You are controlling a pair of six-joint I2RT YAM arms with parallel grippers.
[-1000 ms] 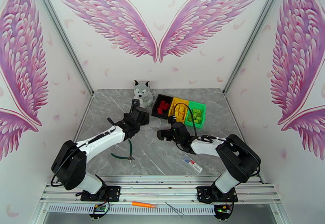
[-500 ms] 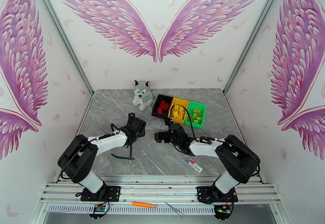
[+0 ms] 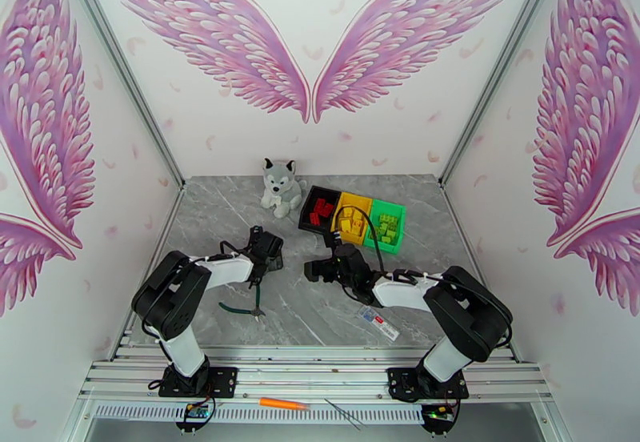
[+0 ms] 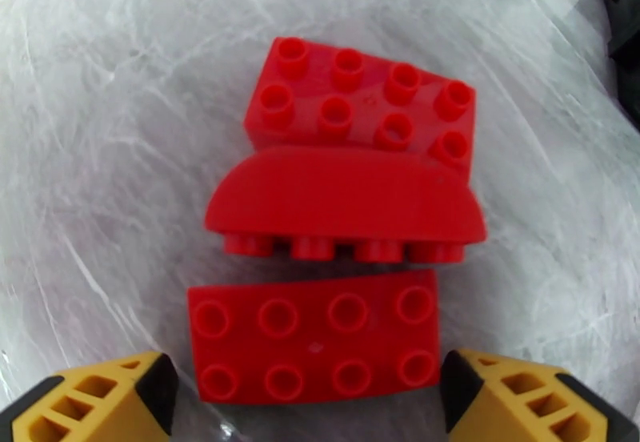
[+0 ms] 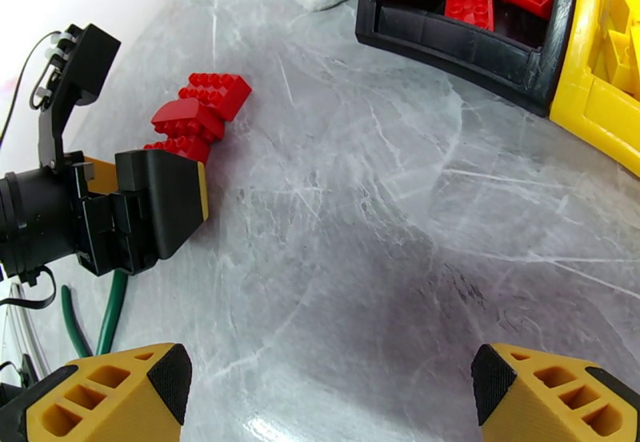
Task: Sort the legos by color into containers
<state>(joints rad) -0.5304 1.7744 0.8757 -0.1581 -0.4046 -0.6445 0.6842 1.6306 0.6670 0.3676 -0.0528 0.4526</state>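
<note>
Three red legos lie together on the grey table: a studded brick [image 4: 364,103], a curved one [image 4: 344,203] and a flat one [image 4: 316,339]. My left gripper [image 4: 308,399] is low over them and open, its yellow-and-black fingers [image 4: 96,399] close on either side of the flat one. From the right wrist the same legos [image 5: 200,115] lie just past the left gripper [image 5: 160,203]. My right gripper [image 5: 332,395] hangs open over bare table. The black container [image 3: 318,210] holds red legos, the yellow container [image 3: 352,218] yellow ones, the green container [image 3: 386,227] green ones.
A plush husky [image 3: 280,186] sits left of the containers at the back. Green-handled pliers [image 3: 244,303] lie near the left arm. A small flat packet [image 3: 378,322] lies near the right arm. An orange tool [image 3: 282,403] rests on the front rail.
My left arm has drawn back from beside the black container and come down to the table at the left. Its jaws have narrowed slightly. The right gripper has barely shifted.
</note>
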